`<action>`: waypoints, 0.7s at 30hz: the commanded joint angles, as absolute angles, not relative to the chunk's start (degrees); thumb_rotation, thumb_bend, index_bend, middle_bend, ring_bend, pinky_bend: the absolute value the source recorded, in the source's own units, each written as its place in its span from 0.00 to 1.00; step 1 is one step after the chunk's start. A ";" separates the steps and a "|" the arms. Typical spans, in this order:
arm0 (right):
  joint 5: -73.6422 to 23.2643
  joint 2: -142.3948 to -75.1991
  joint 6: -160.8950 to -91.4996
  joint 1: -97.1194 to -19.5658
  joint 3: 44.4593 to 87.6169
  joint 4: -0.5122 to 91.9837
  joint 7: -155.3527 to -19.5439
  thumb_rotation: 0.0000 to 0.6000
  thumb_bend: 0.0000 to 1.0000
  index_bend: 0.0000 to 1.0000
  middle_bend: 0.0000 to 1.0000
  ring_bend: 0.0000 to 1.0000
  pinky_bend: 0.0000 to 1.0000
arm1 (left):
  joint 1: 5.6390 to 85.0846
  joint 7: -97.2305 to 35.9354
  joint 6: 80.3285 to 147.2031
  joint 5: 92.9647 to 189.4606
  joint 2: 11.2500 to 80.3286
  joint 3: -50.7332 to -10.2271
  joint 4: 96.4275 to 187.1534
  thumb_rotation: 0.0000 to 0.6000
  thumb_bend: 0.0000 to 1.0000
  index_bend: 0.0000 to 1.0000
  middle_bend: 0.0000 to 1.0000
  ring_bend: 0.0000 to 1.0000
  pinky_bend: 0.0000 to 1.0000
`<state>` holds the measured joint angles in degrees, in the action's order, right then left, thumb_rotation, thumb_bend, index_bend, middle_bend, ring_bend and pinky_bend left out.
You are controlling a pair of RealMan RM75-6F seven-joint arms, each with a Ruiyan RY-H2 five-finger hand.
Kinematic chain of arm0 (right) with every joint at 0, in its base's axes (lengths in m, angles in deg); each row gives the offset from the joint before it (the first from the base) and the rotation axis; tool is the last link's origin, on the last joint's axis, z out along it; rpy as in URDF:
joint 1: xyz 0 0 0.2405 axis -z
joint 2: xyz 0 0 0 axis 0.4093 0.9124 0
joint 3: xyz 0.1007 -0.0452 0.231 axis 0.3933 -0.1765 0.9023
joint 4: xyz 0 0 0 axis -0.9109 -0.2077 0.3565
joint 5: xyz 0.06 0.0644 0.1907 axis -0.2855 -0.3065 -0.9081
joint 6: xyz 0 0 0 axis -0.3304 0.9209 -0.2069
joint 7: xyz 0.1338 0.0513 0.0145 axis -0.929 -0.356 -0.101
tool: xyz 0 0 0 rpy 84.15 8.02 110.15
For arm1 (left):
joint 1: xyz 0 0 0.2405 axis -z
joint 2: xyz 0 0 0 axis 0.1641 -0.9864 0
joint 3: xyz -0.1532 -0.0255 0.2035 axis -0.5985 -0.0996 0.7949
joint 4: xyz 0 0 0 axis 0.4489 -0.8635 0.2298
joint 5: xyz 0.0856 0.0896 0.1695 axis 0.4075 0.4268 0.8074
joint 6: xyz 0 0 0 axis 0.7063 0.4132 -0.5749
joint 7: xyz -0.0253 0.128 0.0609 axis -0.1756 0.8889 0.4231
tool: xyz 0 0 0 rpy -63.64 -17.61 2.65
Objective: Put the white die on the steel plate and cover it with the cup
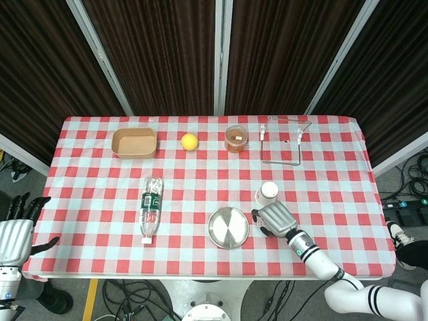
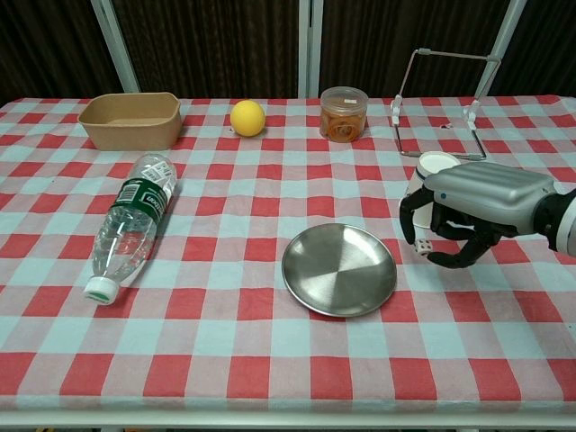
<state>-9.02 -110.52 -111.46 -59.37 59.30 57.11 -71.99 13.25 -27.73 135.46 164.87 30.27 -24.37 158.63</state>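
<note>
The white die (image 2: 421, 244) hangs just above the cloth, pinched in the fingertips of my right hand (image 2: 472, 209), right of the steel plate (image 2: 338, 268). In the head view the right hand (image 1: 275, 218) sits beside the steel plate (image 1: 228, 227), and the die is too small to make out under the fingers. The white paper cup (image 2: 434, 166) stands just behind the hand, mostly hidden by it; the cup (image 1: 267, 192) shows whole in the head view. My left hand (image 1: 17, 231) hangs off the table's left edge with its fingers spread, holding nothing.
A clear water bottle (image 2: 131, 225) lies on its side at the left. Along the back stand a tan bowl (image 2: 130, 120), a yellow ball (image 2: 247, 117), an orange jar (image 2: 344, 113) and a wire rack (image 2: 441, 99).
</note>
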 commanded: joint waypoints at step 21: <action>-11.96 -118.27 -106.45 -69.41 61.87 54.52 -64.72 1.00 0.17 0.09 0.86 0.94 1.00 | 12.64 -28.36 135.67 164.49 30.32 -24.30 158.31 1.00 0.00 0.15 0.16 0.02 0.03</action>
<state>-12.19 -119.81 -104.52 -70.12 61.67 52.66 -64.54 12.64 -28.36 135.66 164.49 30.31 -24.29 158.30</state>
